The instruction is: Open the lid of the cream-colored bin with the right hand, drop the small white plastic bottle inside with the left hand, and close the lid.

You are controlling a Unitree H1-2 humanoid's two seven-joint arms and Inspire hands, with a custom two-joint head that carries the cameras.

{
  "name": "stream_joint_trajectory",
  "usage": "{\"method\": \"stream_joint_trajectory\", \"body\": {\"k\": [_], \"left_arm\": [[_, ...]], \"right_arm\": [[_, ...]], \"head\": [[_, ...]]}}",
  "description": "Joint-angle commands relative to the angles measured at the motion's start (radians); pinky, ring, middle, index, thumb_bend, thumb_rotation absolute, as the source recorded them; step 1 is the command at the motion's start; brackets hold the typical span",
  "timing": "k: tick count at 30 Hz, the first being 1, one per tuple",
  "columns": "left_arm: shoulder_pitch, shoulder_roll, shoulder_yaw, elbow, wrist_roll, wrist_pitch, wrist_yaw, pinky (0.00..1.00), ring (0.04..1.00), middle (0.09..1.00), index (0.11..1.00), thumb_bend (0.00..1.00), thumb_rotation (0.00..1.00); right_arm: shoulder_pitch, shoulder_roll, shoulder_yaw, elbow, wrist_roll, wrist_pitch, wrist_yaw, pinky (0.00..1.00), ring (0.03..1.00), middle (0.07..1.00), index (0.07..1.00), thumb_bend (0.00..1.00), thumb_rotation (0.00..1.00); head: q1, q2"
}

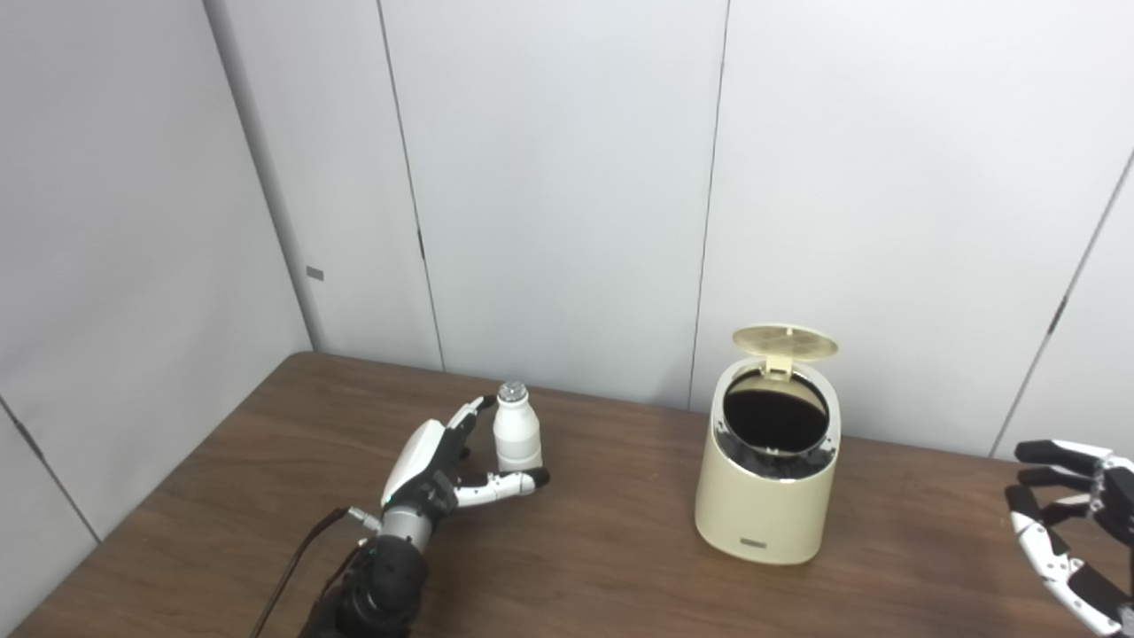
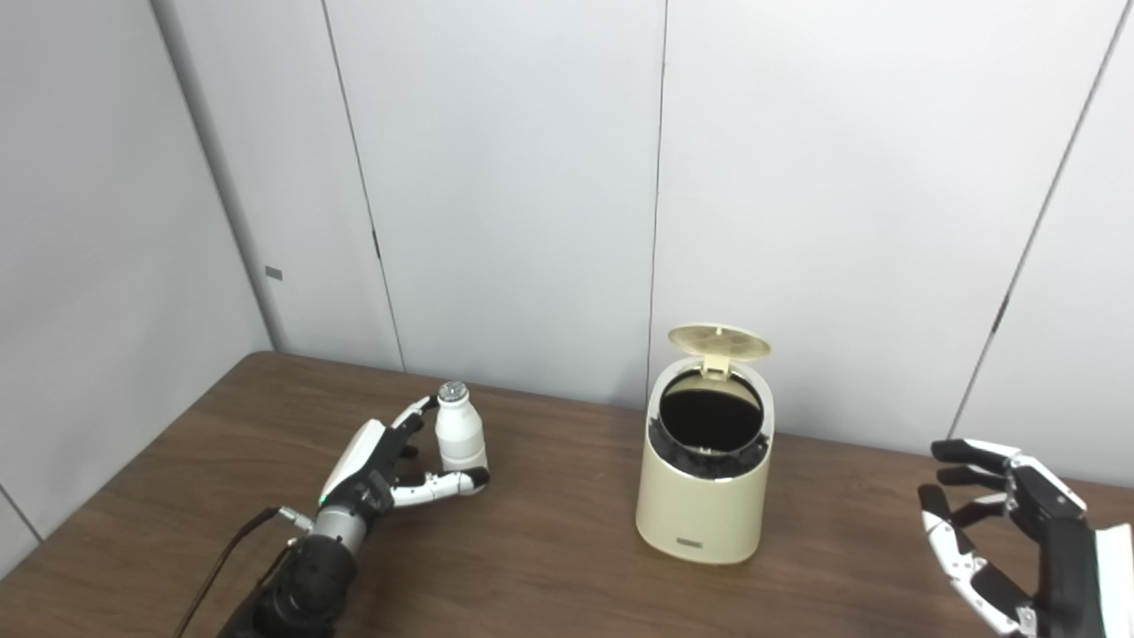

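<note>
Cream-colored bin (image 1: 766, 496) stands upright on the brown wooden bench (image 1: 576, 567), right of centre, near the back wall. Its lid (image 1: 785, 341) is flipped up on the rear hinge, dark inside showing. Small white plastic bottle (image 1: 516, 436) with a silvery cap stands upright on the bench, well left of the bin. Left hand (image 1: 434, 465) sits low on the bench just beside the bottle, fingers spread wide around it: thumb (image 1: 505, 483) reaches across the front of the bottle's base, another fingertip is up near the cap on the bottle's left. Cannot tell if any finger actually touches; the bottle is not lifted. Right hand (image 2: 1010, 540) hovers at the far right, well apart from the bin, fingers apart and loosely curled, holding nothing. Grey panel wall (image 1: 567, 177) behind.
</note>
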Motion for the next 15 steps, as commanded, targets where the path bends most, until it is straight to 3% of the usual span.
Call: {"method": "stream_joint_trajectory", "body": {"k": [1, 5, 10, 15], "left_arm": [[-0.048, 0.001, -0.001, 0.013, -0.005, -0.033, 0.010, 0.77, 0.916, 0.964, 0.950, 1.00, 0.45], [-0.059, -0.012, 0.000, 0.056, 0.029, -0.104, 0.101, 0.68, 0.806, 0.847, 0.872, 1.00, 0.44], [-0.063, -0.041, 0.022, 0.086, 0.035, -0.157, 0.196, 0.61, 0.703, 0.706, 0.724, 1.00, 0.26], [-0.072, -0.070, 0.046, 0.135, 0.036, -0.263, 0.296, 0.57, 0.621, 0.607, 0.617, 0.95, 0.10]], "right_arm": [[-0.022, 0.001, -0.004, -0.047, -0.009, -0.003, -0.004, 0.38, 0.590, 0.638, 0.592, 0.00, 0.09], [-0.022, -0.001, -0.005, -0.045, 0.003, -0.011, 0.000, 0.38, 0.596, 0.642, 0.598, 0.00, 0.08], [-0.018, -0.005, -0.005, -0.053, 0.001, -0.005, 0.006, 0.39, 0.600, 0.646, 0.605, 0.00, 0.07], [-0.015, -0.002, -0.007, -0.055, 0.005, -0.001, 0.010, 0.40, 0.608, 0.651, 0.605, 0.00, 0.06]], "head": [[0.000, 0.001], [0.000, 0.001], [-0.002, 0.002], [-0.003, 0.004]]}}
